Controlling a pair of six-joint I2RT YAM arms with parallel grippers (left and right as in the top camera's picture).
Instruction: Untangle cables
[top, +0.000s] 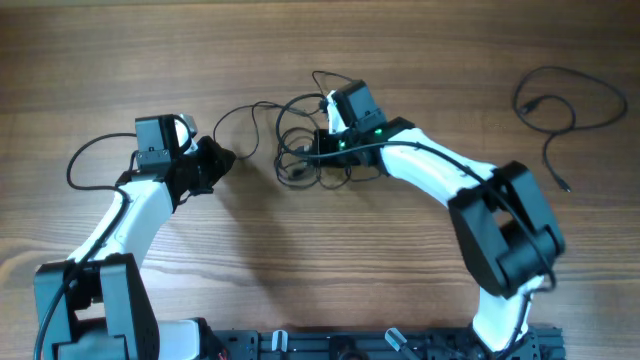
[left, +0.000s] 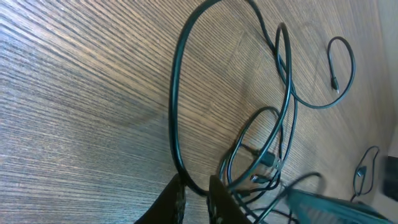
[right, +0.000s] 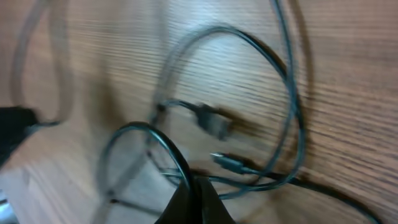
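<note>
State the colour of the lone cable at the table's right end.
The lone cable is black; overhead view.

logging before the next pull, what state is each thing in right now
tangled cables: bunched in overlapping loops
loose cable: lying apart at the right, untangled
left claw: nearly closed, cable loop between its fingers, grip unclear
right claw: shut on a strand of the tangled cables
</note>
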